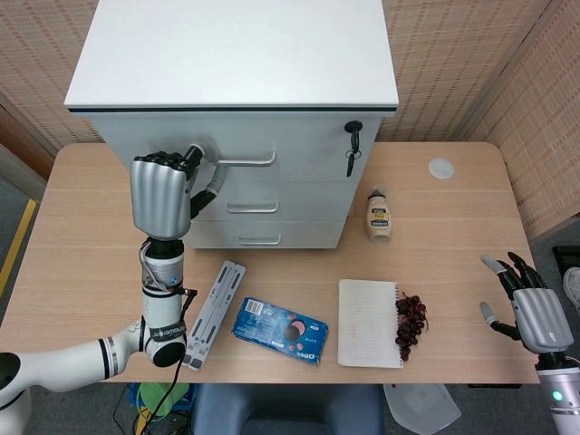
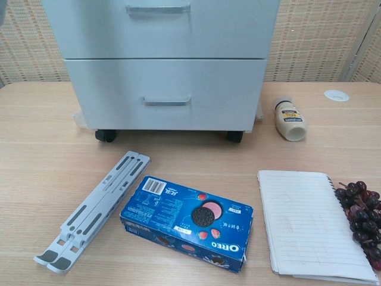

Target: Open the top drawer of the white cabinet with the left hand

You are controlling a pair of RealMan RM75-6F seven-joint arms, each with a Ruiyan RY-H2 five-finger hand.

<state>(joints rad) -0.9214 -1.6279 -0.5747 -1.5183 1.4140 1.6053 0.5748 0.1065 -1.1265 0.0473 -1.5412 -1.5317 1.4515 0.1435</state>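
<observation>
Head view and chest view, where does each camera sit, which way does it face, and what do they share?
Head view: high up, looking steeply down on the white cabinet and table; shows the left hand at the top drawer handle and the right hand, fingers spread.
Chest view: low, facing forward at the cabinet's lower drawers; no robot body visible.
Shared: cabinet, Oreo box, notebook, grapes, bottle, folded stand.

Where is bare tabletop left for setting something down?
Bare patches: right of the bottle out to the white disc, and between the grapes and the right hand. Crowded: the front strip holding the stand, Oreo box and notebook.
</observation>
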